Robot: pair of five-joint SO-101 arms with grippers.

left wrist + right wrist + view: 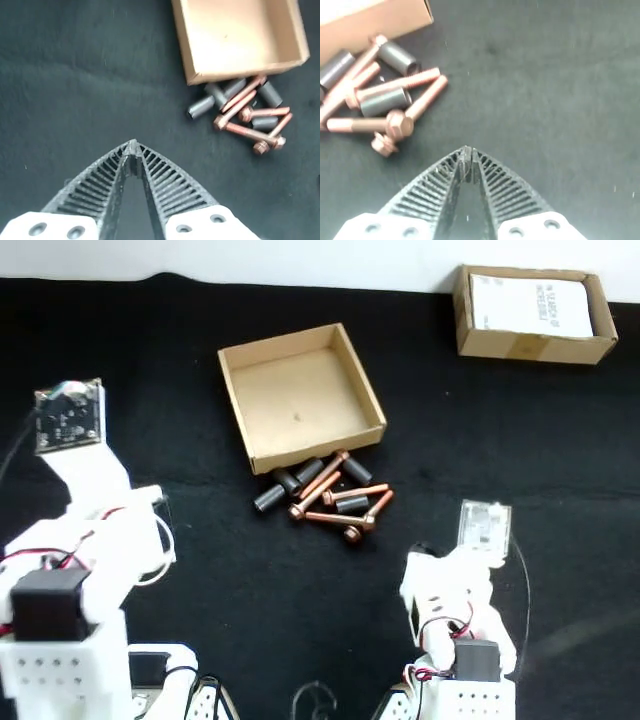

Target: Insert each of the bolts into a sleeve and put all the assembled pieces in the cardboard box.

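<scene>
Bolts [322,481] and sleeves [268,500] lie loose in one heap on the counter [250,590], none assembled, so the task seems to be at its very start. The left pincer [132,147] and right pincer [466,152] are both closed and empty, each short of the heap. The next move calls for one to open over a bolt. Just behind the heap stands the box [235,370].

Five bolts [322,481], five sleeves [268,500], two cardboard boxes [318,448].
</scene>
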